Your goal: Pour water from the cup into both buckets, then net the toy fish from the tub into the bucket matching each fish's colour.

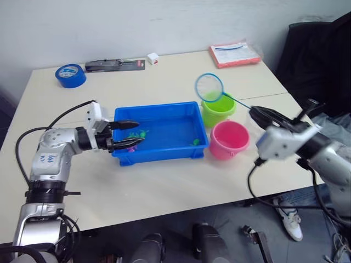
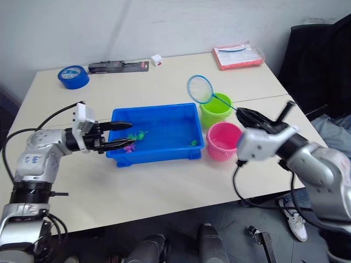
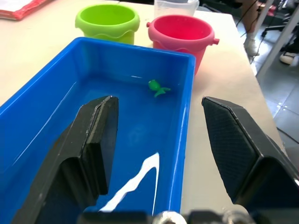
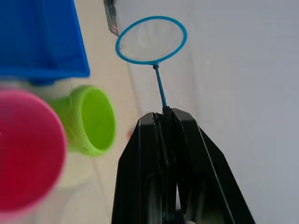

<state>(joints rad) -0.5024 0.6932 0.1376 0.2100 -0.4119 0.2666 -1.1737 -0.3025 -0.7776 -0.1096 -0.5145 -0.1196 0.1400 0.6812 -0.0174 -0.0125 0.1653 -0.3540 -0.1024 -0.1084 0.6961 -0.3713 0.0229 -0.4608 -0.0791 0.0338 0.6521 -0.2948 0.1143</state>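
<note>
Tub (image 1: 164, 118): blue tray, its left end sits right between the left gripper's (image 1: 127, 135) part-open fingers, nothing pinched.
Buckets: lime green one (image 1: 218, 108) and pink one (image 1: 230, 139) touching, just left of the right gripper (image 1: 256, 113).
Cup (image 3: 176, 6): clear, behind the buckets.
Net (image 1: 209, 87): stick clamped in the right gripper's closed fingers, hoop up over the green bucket.
Fish: green one (image 3: 158, 87) in the tub ahead of the left gripper; a few more near its fingertips.

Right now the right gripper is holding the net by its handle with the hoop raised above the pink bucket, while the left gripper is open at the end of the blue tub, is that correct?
Not quite: the net hoop is raised above the green bucket, not the pink bucket, as the left eye view shows. The rest holds: the right gripper holds the net by its handle, and the left gripper is open at the end of the blue tub.
</note>
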